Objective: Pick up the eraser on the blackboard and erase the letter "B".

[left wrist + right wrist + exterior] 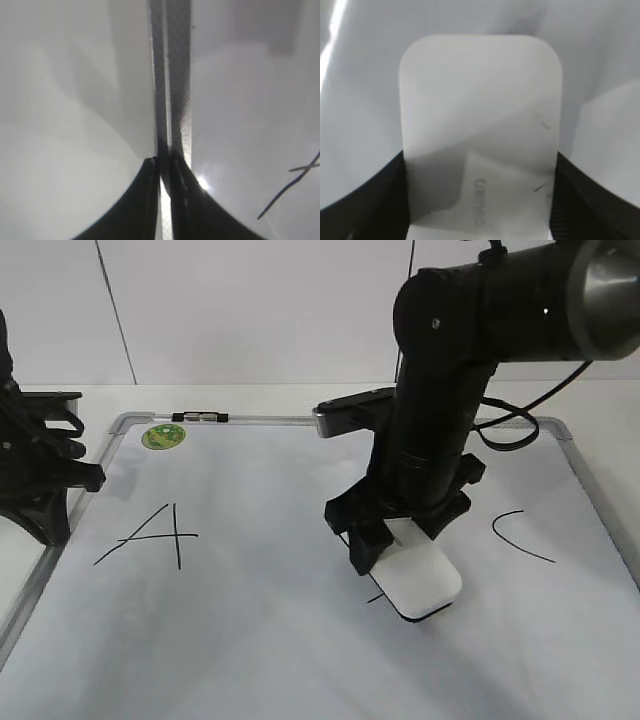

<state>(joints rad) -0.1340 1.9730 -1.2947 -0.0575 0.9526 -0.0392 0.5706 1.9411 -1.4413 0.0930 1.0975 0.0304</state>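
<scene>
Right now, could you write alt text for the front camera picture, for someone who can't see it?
A black robot arm's right gripper presses a white eraser flat on a whiteboard, between a hand-drawn A and C; only a short black stroke shows beside the eraser. The left gripper rests at the board's left edge, near a green sticker and a marker.

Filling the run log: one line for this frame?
right gripper: shut on eraser | eraser on blackboard between A and C | B mostly gone | left gripper: shut, at frame
</scene>
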